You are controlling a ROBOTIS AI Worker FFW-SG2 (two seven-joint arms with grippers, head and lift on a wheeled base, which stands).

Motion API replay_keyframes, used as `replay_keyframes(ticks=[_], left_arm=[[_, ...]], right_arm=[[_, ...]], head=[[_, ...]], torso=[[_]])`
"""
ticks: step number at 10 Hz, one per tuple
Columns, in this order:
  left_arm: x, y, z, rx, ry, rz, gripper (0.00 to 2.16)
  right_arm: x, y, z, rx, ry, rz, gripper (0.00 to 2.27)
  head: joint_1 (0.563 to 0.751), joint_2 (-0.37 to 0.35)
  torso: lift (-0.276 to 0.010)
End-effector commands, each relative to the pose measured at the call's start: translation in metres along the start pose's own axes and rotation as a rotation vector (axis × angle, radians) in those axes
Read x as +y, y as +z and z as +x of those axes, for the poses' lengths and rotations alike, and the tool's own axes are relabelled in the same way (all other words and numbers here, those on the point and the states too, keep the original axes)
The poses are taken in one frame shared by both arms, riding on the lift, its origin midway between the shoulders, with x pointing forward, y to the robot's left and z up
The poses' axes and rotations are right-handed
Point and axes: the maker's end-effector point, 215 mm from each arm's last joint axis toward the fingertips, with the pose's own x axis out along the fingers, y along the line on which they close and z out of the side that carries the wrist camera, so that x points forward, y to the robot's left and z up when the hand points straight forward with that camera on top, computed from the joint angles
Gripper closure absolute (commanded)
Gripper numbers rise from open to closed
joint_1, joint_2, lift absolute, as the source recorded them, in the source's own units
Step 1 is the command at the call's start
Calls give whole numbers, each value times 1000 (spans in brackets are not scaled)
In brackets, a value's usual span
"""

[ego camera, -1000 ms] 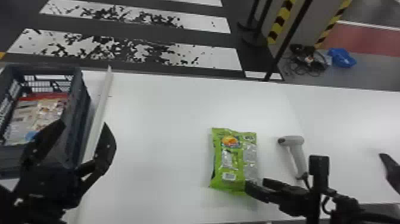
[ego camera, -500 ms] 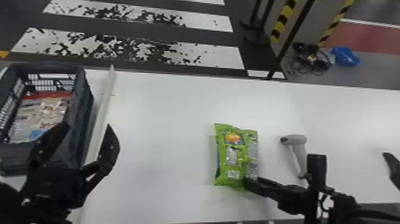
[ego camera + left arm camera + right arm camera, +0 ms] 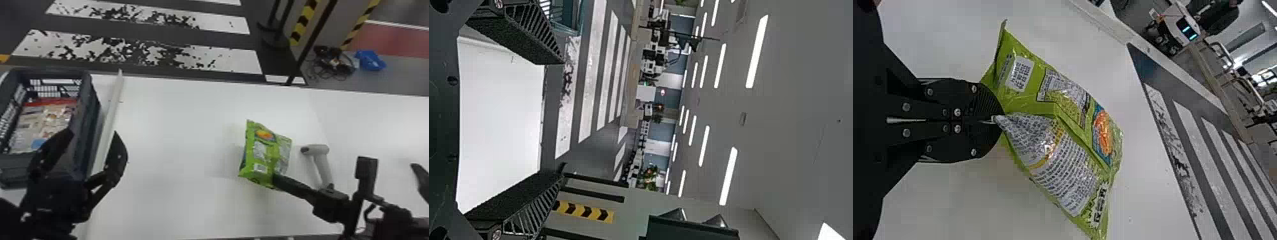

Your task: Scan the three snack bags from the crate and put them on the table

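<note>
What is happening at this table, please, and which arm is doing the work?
The robot's right gripper is shut on one end of a green snack bag at the white table. The scanner lies close to the bag. The left gripper is open and empty near the crate, which has more packaged goods inside. Whether the green bag is already scanned, I cannot tell.

Snack bag [image 3: 272, 156] is lime green, orange-and-blue emblem [image 3: 265, 134]. Worktop [image 3: 175, 127] around bag is plain white. Crate [image 3: 91, 108] left of bag: dark blue-grey. Scanner [image 3: 321, 150] right of bag: pale grey. Floor [image 3: 95, 28] beyond bag: dark, black-flecked white stripes [image 3: 242, 60].
</note>
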Motion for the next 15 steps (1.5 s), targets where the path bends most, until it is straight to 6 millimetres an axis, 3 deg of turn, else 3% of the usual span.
replay_keyframes(ticks=[1,3,7,8,10,13,15], left_arm=[[0,0,0,1,0,0,63],[0,0,0,-1,-1,1,63],[2,9,-5,-33,4,9,63],[4,10,-10,-41,11,13,66],[5,16,-17,-62,14,17,66],[3,21,-22,-80,11,19,63],[0,22,-22,-80,7,15,63]], right_arm=[[-3,40,-29,-95,18,56,2240],[-26,95,-65,-233,35,173,2243],[-159,169,-92,-437,-175,242,2243],[-193,173,-96,-454,-263,228,2243],[-251,158,-95,-434,-420,249,2243],[-314,125,-88,-398,-559,296,2240],[-349,106,-99,-369,-749,326,2098]], head=[[695,-170],[695,-212],[695,-350],[695,-350],[695,-350],[695,-350],[695,-350]], torso=[[-94],[-94],[-94],[-94],[-94],[-94],[-94]])
